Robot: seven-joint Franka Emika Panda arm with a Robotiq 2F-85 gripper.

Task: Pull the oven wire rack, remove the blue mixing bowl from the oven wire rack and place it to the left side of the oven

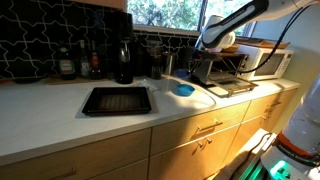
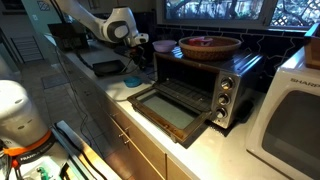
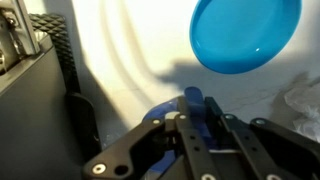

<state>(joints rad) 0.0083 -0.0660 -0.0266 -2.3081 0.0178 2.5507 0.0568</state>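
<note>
- Reaching in from high up, the arm (image 1: 240, 18) slopes down toward the counter (image 1: 50, 115), and its wrist bends so that the gripper (image 1: 212, 47) points downward.
- From across the room the same arm (image 2: 95, 20) comes in over the counter's far end, with the gripper (image 2: 136, 45) hanging in the air just beside the oven (image 2: 200, 85), on the side away from the microwave (image 2: 290, 110).
- The gripper is well clear of the counter top; nothing under it touches it.
- In the wrist view the gripper (image 3: 198, 110) has its fingers drawn close together, and a blue piece sits clamped between them.
- That blue piece looks like the rim of the bowl (image 3: 165, 110), so the bowl is up in the air in the gripper's hold, outside the oven.
- In the second exterior view the bowl is too small and too hidden by the gripper for me to pick out.
- Below and ahead of the gripper a flat light-blue dish (image 3: 245, 35) lies on a pale patch of counter; it shows in both exterior views too (image 1: 184, 90) (image 2: 133, 82).
- The dish sits between the oven (image 1: 228, 70) and a black tray (image 1: 115, 100), apart from both.
- The oven's door (image 2: 170, 112) is folded down flat and open toward the counter edge.
- A wide brown basket (image 2: 210, 45) stands on top of the oven.
- A dark upright wall (image 3: 30, 110) fills the left edge of the wrist view, close to the gripper; I cannot tell what it belongs to.
</note>
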